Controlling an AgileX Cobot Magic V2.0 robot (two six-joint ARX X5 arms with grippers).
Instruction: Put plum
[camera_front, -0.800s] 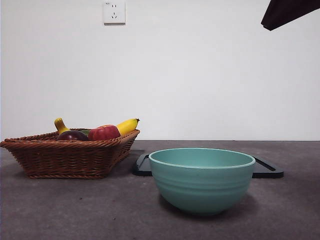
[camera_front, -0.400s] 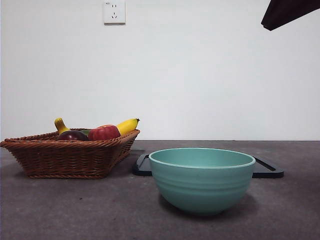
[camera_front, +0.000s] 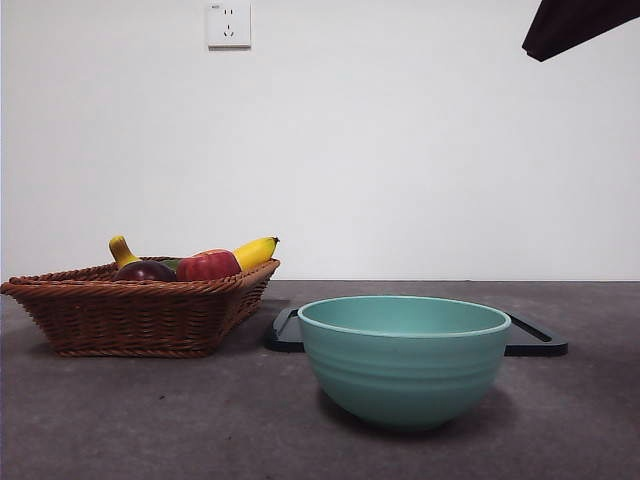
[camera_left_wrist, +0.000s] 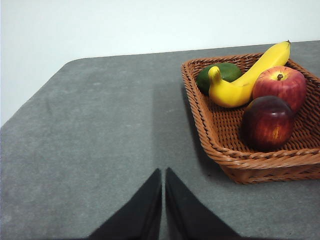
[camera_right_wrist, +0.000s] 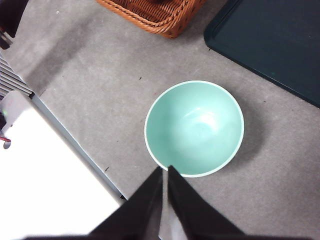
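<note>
Basically idle: left gripper (camera_left_wrist: 163, 175) pressed together, empty, above bare table (camera_left_wrist: 100, 130) beside the wicker basket (camera_left_wrist: 220, 155). Right gripper (camera_right_wrist: 165, 172) also pressed together, empty, high over the near rim of the teal bowl (camera_right_wrist: 194, 128).

Plum (camera_left_wrist: 268, 122) sitting in the basket's near corner, touching the red apple (camera_left_wrist: 280, 87), close to the banana (camera_left_wrist: 245, 80); green fruit (camera_left_wrist: 220, 72) behind that.

Risks, as judged:
- Wrong pick likely: apple similar in size, right against the plum.
- Glossy round skin, so could squirt out of a narrow pinch.
- Basket wall tight to the plum, little room for a jaw on that side.
- Destination unstated; bowl or dark tray (camera_right_wrist: 270, 45) both plausible.

Visibility:
- Front view shows only the plum's top over the basket rim.
- Basket cut off in both wrist views.
- Black tip at the front view's top corner: right gripper.
</note>
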